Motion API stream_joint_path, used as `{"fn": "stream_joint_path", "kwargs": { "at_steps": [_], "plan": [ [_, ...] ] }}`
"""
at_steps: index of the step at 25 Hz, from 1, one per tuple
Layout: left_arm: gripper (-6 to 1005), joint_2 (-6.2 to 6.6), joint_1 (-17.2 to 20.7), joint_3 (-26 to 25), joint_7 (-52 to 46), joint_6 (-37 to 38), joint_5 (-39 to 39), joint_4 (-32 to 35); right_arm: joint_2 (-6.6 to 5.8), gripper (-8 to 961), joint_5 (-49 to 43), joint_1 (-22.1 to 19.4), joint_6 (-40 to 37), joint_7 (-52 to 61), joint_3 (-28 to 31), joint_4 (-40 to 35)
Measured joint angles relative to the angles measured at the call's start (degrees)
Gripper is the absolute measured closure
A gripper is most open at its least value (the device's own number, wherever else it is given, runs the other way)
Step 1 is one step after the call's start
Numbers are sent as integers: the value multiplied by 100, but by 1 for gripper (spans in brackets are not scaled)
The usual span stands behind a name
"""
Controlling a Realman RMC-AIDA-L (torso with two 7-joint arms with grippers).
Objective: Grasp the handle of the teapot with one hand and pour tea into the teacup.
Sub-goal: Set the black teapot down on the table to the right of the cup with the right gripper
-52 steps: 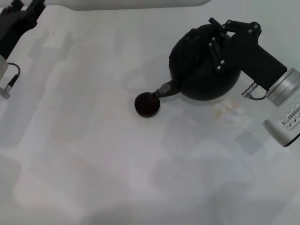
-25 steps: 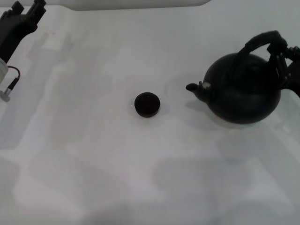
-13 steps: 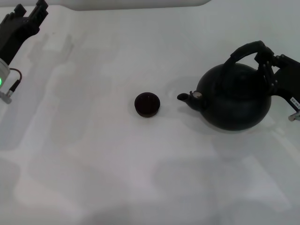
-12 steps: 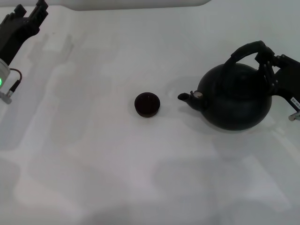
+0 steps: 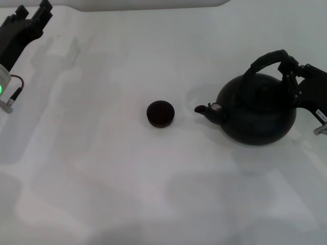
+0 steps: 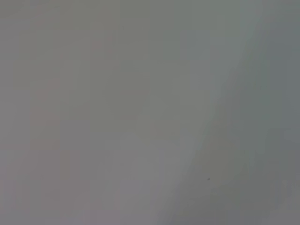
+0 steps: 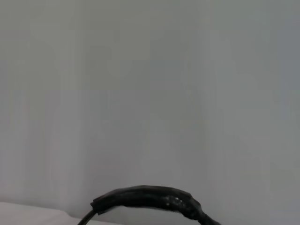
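Observation:
The black teapot (image 5: 258, 111) stands upright on the white table at the right, its spout (image 5: 204, 108) pointing left toward the teacup. The small dark teacup (image 5: 160, 113) sits at the table's middle, well apart from the spout. My right gripper (image 5: 292, 71) is shut on the right end of the arched black handle (image 5: 265, 60). The handle also shows in the right wrist view (image 7: 145, 197). My left gripper (image 5: 31, 14) is parked at the far left corner, open and empty. The left wrist view shows only bare surface.
The white table (image 5: 127, 184) spreads in front of and to the left of the cup. A pale wall edge (image 5: 148, 4) runs along the table's far side. A cable and plug (image 5: 13, 94) hang off my left arm.
The teapot, tilted over the teacup two seconds ago, has swung right and upright and now stands on the table. In the last half second it shifted only slightly.

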Motion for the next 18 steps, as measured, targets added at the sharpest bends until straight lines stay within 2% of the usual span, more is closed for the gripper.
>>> {"fn": "stream_joint_path", "kwargs": {
  "at_steps": [13, 18],
  "plan": [
    [284, 10, 22, -40, 0, 0, 0, -9, 0, 715, -1, -65, 5, 65, -21, 0],
    [285, 10, 22, -14, 0, 0, 0, -9, -3, 636, 16, -72, -34, 630, -43, 33]
  ]
}}
